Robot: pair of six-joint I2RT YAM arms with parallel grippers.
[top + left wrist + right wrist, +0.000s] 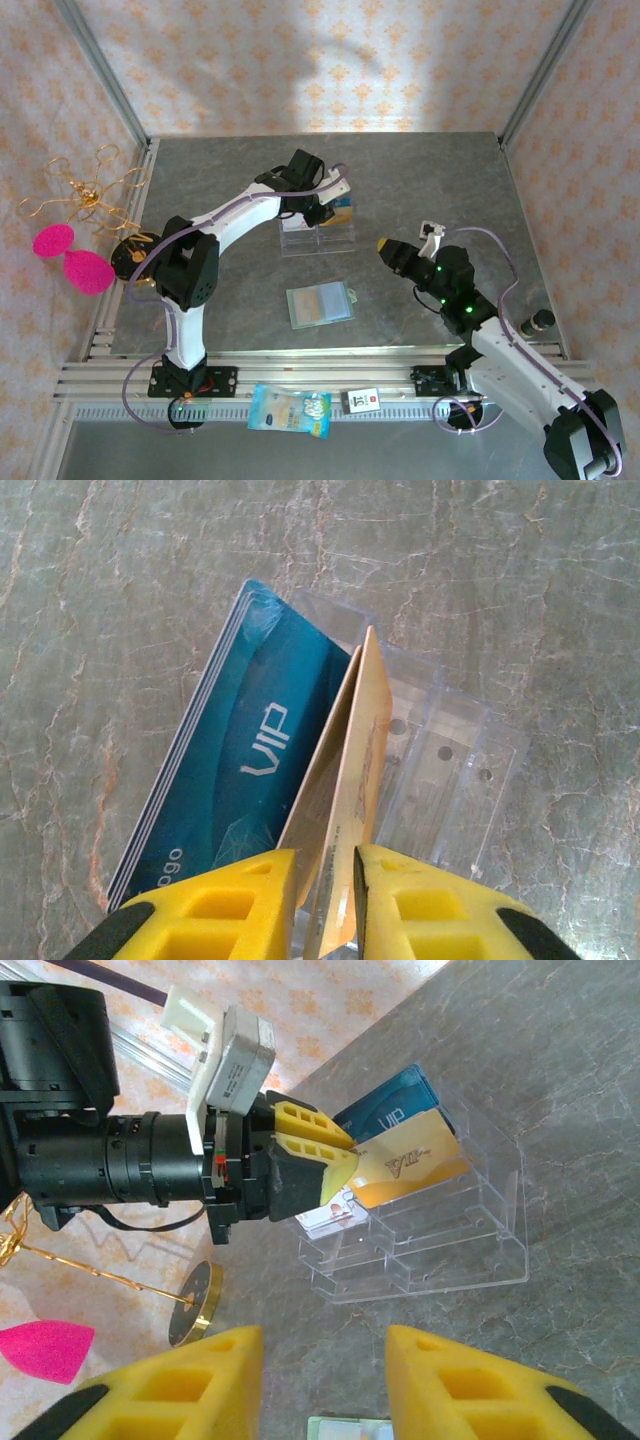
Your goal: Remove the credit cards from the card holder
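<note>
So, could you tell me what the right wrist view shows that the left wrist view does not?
The right wrist view adds the right gripper, open, the left gripper seen from outside, a whitish card in a lower tier of the clear rack, a gold stand base and a pink sponge. The left wrist view adds a layered edge on the blue card, as if several are stacked. Both share the left gripper partly open around the gold card beside the blue card at the clear rack.

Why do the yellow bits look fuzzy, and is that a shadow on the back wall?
Left wrist: fingers near the lens, soft; gold card sharper. Right wrist: its fingers blur likewise. Top external: yes, soft shadow on the back wall.
</note>
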